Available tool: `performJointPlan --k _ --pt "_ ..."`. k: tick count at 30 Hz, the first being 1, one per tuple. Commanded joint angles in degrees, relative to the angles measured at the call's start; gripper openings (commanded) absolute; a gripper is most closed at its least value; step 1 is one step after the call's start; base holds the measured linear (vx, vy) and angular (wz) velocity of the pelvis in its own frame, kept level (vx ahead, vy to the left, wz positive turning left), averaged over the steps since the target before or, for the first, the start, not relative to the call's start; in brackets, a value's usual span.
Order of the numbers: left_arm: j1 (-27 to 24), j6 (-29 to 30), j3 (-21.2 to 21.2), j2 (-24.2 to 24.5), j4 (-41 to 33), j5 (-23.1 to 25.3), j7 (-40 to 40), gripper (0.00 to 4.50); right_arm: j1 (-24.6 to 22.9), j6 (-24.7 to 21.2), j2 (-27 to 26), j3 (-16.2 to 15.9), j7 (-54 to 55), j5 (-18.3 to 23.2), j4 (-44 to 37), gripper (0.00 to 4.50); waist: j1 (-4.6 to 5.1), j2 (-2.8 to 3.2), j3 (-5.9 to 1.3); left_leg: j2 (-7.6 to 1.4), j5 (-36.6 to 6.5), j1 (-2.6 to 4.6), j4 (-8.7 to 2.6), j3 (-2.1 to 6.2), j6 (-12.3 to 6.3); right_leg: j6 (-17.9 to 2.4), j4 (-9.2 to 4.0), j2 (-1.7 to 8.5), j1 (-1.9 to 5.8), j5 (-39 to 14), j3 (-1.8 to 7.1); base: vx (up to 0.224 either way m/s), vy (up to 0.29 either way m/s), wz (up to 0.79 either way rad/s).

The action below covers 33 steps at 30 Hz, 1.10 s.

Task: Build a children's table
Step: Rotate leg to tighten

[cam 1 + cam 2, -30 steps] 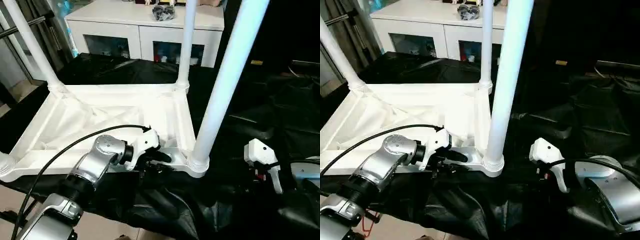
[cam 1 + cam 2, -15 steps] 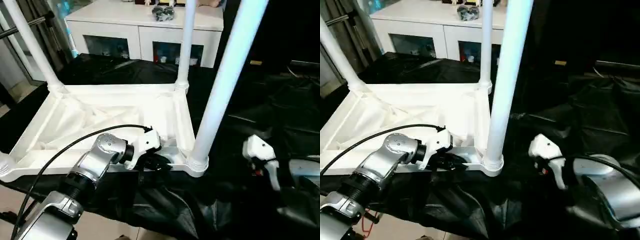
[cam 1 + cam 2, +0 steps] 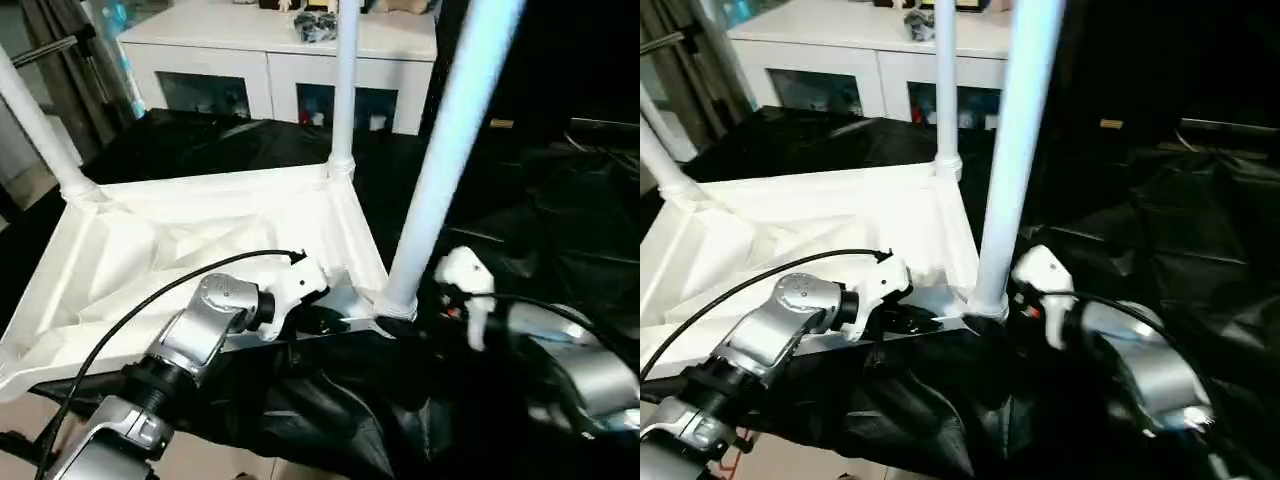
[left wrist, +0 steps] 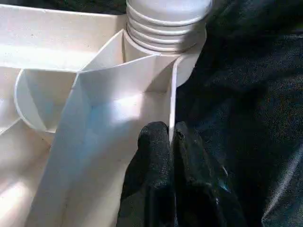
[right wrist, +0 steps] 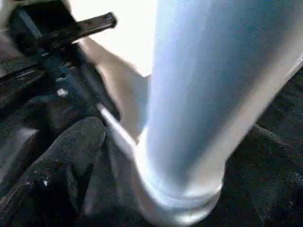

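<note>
The children's table lies upside down on black cloth, its white ribbed tabletop [image 3: 200, 225] facing up. Three white legs stand in corner sockets: the near right leg [image 3: 440, 170], the far right leg [image 3: 343, 90] and the far left leg [image 3: 35, 125]. My left gripper [image 3: 335, 322] is at the near rim beside the near right socket [image 4: 165, 28]. Its black fingers [image 4: 154, 151] are shut on the thin rim wall. My right gripper [image 3: 432, 303] sits against the base of the near right leg [image 5: 199, 94]. It is open, with one finger [image 5: 66, 156] beside the leg.
A white glass-door cabinet [image 3: 270, 60] stands behind the table with small items on top. Crumpled black cloth [image 3: 540, 200] covers the surface to the right and front. My left arm's black cable [image 3: 150, 295] arcs over the tabletop. Bare floor [image 3: 230, 465] shows below the near edge.
My right gripper has moved left, from out on the cloth to the base of the near right leg. My left gripper's fingers have closed on the rim. The camera has shifted.
</note>
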State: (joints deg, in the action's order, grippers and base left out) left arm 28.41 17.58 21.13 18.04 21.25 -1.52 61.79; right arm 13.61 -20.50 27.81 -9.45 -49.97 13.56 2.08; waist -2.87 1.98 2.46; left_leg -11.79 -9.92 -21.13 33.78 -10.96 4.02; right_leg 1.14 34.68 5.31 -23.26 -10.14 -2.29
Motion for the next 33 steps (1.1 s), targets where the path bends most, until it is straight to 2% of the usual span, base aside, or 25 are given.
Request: performJointPlan --k 1,2,3,5,6,7,9,10,12,13,16,17,18,21,28,29,30,31,32,33 --pt "-1.6 0.7 -0.2 0.5 -0.1 -1.0 0.0 0.03 1.5 1.0 -0.4 -0.2 0.8 -0.7 2.1 4.5 -0.2 -1.34 -2.9 -0.72 -19.7 0.36 -4.41 0.88 -0.79 -6.4 -5.92 2.01 1.47 -28.5 1.23 0.0 0.0 0.0" --pt "-1.6 0.6 -0.2 0.8 -0.3 -0.9 0.2 0.03 2.1 1.3 -0.7 -0.4 0.9 -1.0 3.1 4.5 -0.17 -1.3 -2.96 -0.7 -19.2 0.2 -4.45 0.92 -0.85 -6.9 -5.71 2.0 1.64 -27.3 1.22 0.0 0.0 0.0" --pt "-1.7 0.4 -0.1 1.1 -0.3 -0.8 0.4 0.0 2.6 1.8 -0.9 -0.7 1.1 -1.5 4.1 4.21 -0.17 -1.25 -3.06 -0.72 -18.0 0.08 -4.45 0.81 -0.97 -8.0 -5.4 1.96 1.84 -24.0 1.27 0.0 0.0 0.0" --pt "-1.8 0.6 -0.4 1.4 -0.7 -0.5 0.2 0.0 3.8 3.6 -1.4 -1.4 0.6 -2.8 6.9 4.1 -0.16 -1.3 -3.19 -0.72 -16.6 0.08 -4.3 0.6 -1.37 -9.3 -5.07 1.95 1.98 -20.6 1.36 0.0 0.0 0.0" --pt "-1.9 0.6 -0.4 1.4 -0.7 -0.5 0.2 0.0 3.8 3.8 -1.5 -1.4 0.6 -2.8 7.1 4.1 -0.16 -1.25 -3.19 -0.72 -16.3 0.03 -4.29 0.55 -1.44 -9.6 -5.03 1.96 2.03 -20.1 1.35 0.0 0.0 0.0" --pt "-1.8 0.6 -0.6 1.5 -0.7 -0.5 0.1 0.0 4.1 3.9 -1.6 -1.6 0.5 -3.0 7.6 3.89 -0.22 -1.41 -3.16 -0.67 -16.1 0.14 -4.17 0.38 -1.67 -9.8 -5.08 1.91 2.02 -19.7 1.39 0.0 0.0 0.0" --pt "-1.8 1.3 -0.8 1.6 -0.9 -0.4 -0.3 0.0 4.7 5.0 -1.8 -2.1 0.1 -3.7 9.2 3.8 -0.24 -1.33 -3.15 -0.66 -15.9 0.1 -4.21 0.41 -1.8 -9.9 -5.03 1.95 2.23 -20.1 1.35 0.0 0.0 0.0" --pt "-1.8 1.4 -0.8 1.7 -1.0 -0.4 -0.2 0.0 4.8 4.9 -2.0 -2.1 0.2 -3.7 9.5 3.73 -0.2 -1.54 -3.11 -0.67 -15.8 0.04 -4.22 0.39 -1.84 -9.9 -5.07 1.97 2.23 -20.3 1.34 0.0 0.0 0.0" --pt "-1.8 1.4 -0.9 1.8 -1.0 -0.4 -0.2 0.0 4.9 5.0 -2.1 -2.1 0.2 -3.7 9.7 3.57 -0.14 -1.31 -3.05 -0.75 -16.4 0.14 -4.35 0.48 -1.62 -9.8 -5.09 1.93 2.17 -21.0 1.34 0.0 0.0 0.0" --pt "-1.8 1.4 -0.9 1.8 -1.0 -0.4 -0.3 0.0 5.0 5.3 -2.2 -2.3 0.3 -4.0 10.1 3.4 -0.11 -1.34 -3.02 -0.74 -16.6 0.13 -4.37 0.49 -1.54 -9.8 -5.1 1.9 2.18 -21.1 1.33 0.0 0.0 0.0" --pt "-1.6 1.2 -1.2 1.8 -0.6 -0.3 -0.6 0.0 5.4 6.6 -2.2 -3.1 -0.3 -4.9 11.8 3.28 0.03 -1.31 -2.94 -0.76 -17.8 0.27 -4.42 0.49 -1.36 -9.7 -5.31 1.94 2.04 -22.3 1.34 0.0 0.0 0.0" --pt "-1.5 1.1 -1.3 1.8 -0.4 -0.3 -0.9 0.0 5.6 7.0 -2.3 -3.1 -0.3 -4.9 12.4 3.06 0.12 -1.37 -2.92 -0.71 -18.1 0.25 -4.43 0.5 -1.33 -9.5 -5.34 1.93 2.05 -22.9 1.32 0.0 0.0 0.0" --pt "-1.5 1.1 -1.3 1.8 -0.4 -0.3 -0.9 0.0 5.8 7.2 -2.5 -3.1 -0.4 -5.0 12.8 3.06 0.17 -1.57 -2.86 -0.69 -18.4 0.31 -4.39 0.46 -1.34 -9.2 -5.47 1.92 1.95 -23.9 1.32 0.0 0.0 0.0" --pt "-1.4 1.2 -1.4 1.8 -0.3 -0.4 -1.1 0.0 6.2 7.7 -3.1 -2.9 -0.1 -5.0 14.0 2.87 0.37 -1.53 -2.85 -0.71 -18.6 0.24 -4.47 0.58 -1.3 -8.8 -5.52 1.96 1.95 -24.8 1.3 0.0 0.0 0.0" --pt "-1.3 2.6 -2.3 0.8 -0.4 -0.7 -3.1 0.0 6.5 7.8 -6.5 -1.7 3.2 -4.2 16.1 2.76 0.81 -1.65 -2.76 -0.72 -19.8 0.19 -4.6 0.71 -0.88 -8.5 -5.62 1.98 1.83 -26.2 1.24 0.0 0.0 0.0" --pt "-0.8 2.8 -2.6 0.1 0.3 -0.2 -4.9 0.0 6.6 7.8 -8.1 -1.1 5.6 -4.5 17.2 2.75 0.9 -1.66 -2.75 -0.68 -19.8 0.19 -4.65 0.72 -0.66 -8.4 -5.65 1.95 1.79 -26.3 1.21 0.0 0.0 0.0" --pt "-0.2 3.0 -2.9 -1.0 1.3 0.3 -7.0 0.0 6.8 7.8 -9.7 -0.7 7.9 -4.7 18.3 2.75 1.04 -1.97 -2.81 -0.59 -19.6 0.12 -4.59 0.69 -0.63 -8.3 -5.65 1.94 1.78 -26.4 1.19 0.0 0.0 0.0" --pt "-0.1 3.0 -2.9 -1.2 1.5 0.4 -7.4 0.0 6.9 7.8 -10.0 -0.6 8.3 -4.7 18.5 2.75 1.08 -1.88 -2.72 -0.56 -19.6 0.1 -4.66 0.72 -0.58 -8.2 -5.68 1.95 1.75 -26.9 1.17 0.0 0.0 0.0" --pt "0.4 3.1 -3.1 -2.0 2.3 0.8 -9.0 0.0 7.1 7.9 -11.3 -0.2 10.2 -4.9 19.4 2.75 0.97 -1.75 -2.8 -0.58 -19.7 0.35 -4.59 0.68 -0.35 -8.0 -5.83 2.0 1.58 -27.3 1.22 0.0 0.0 0.0" --pt "1.2 3.2 -3.6 -3.4 3.6 1.2 -11.7 0.0 7.4 7.8 -12.7 0.1 12.4 -5.3 20.5 2.75 0.92 -1.99 -2.85 -0.63 -19.4 0.53 -4.53 0.59 -0.42 -8.2 -5.81 2.01 1.4 -26.4 1.36 0.0 0.0 0.0"
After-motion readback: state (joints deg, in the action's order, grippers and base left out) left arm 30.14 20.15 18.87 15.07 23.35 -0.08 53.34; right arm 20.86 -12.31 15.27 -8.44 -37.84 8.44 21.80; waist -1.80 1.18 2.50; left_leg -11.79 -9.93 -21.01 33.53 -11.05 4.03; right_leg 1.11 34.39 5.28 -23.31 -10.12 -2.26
